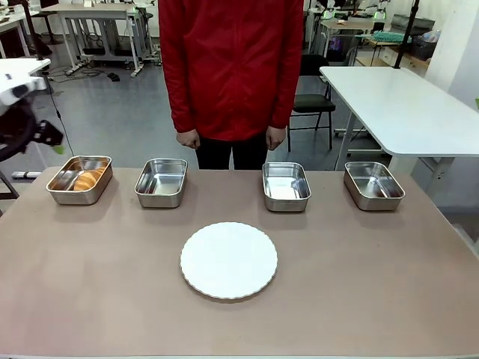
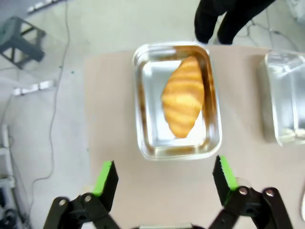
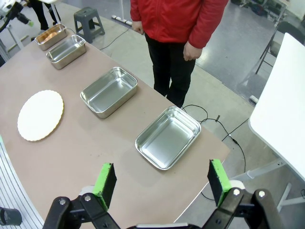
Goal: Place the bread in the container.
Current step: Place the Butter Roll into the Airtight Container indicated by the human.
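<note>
Fingers of the left gripper point(image 2: 163, 179) stand spread wide and hold nothing, their green pads point(image 2: 104, 177) rising from the bottom edge of the left wrist view, with bare table between them. Just above them, in the middle of that frame, the bread point(image 2: 183, 96) lies flat inside the container point(image 2: 139, 90), its long axis running from upper right to lower left and both tapered ends inside the rolled rim. In the front view the same tray sits at the far left of the row, upper left of the frame, with the croissant's brown crust showing against the steel. The right gripper point(image 3: 162, 183) is likewise wide apart and empty at the bottom of its own view, hanging well short of the tray point(image 3: 142, 143) nearest the table's right end, well apart from the bread. Judged from how things lie, the placing looks done, so the step in hand is a clean retreat: the left arm would do best to lift straight away from the tray with the fingers kept apart, so that no pad catches the rim or drags the tray along the tabletop. The white plate point(image 1: 228, 260) in the lower middle of the front view and the person's hands point(image 1: 188, 138) beyond the far edge are both apart from that path.
</note>
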Motion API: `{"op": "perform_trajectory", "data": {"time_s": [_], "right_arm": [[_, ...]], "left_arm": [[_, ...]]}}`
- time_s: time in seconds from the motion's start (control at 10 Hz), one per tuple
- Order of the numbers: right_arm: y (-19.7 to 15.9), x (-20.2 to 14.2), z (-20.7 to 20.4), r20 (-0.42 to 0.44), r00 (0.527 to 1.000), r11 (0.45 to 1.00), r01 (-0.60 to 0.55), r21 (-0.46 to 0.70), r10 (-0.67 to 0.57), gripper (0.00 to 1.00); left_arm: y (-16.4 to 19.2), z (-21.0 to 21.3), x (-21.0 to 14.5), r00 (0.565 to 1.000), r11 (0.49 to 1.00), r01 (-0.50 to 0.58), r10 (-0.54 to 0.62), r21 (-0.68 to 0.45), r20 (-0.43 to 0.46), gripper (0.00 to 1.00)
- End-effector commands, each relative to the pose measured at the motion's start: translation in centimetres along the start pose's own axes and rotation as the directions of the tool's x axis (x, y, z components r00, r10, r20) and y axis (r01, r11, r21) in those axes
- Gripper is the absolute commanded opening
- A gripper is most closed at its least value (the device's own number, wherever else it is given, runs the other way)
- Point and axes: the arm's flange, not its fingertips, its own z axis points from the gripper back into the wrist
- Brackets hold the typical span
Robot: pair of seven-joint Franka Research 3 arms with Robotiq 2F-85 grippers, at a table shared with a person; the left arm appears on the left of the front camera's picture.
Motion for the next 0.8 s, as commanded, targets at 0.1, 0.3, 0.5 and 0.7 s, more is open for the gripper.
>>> {"op": "perform_trajectory", "data": {"time_s": [0.1,0.3,0.5,0.7], "right_arm": [[0.0,0.1,0.0,0.017,1.0,1.0,-0.003,0.006,0.003,1.0],[0.0,0.1,0.0,0.017,1.0,1.0,-0.003,0.006,0.003,1.0],[0.0,0.1,0.0,0.017,1.0,1.0,-0.003,0.006,0.003,1.0],[0.0,0.1,0.0,0.017,1.0,1.0,-0.003,0.006,0.003,1.0]], "left_arm": [[0.1,5.3,-6.7,0.998,0.999,-0.05,0.049,0.007,0.035,1.0],[-0.6,7.0,-9.9,0.999,1.0,-0.02,0.021,-0.011,0.042,1.0],[-1.6,8.0,-12.7,0.999,0.999,0.021,-0.02,-0.035,0.024,1.0],[-2.4,7.9,-14.0,0.999,0.998,0.034,-0.035,-0.057,-0.017,1.0]]}}
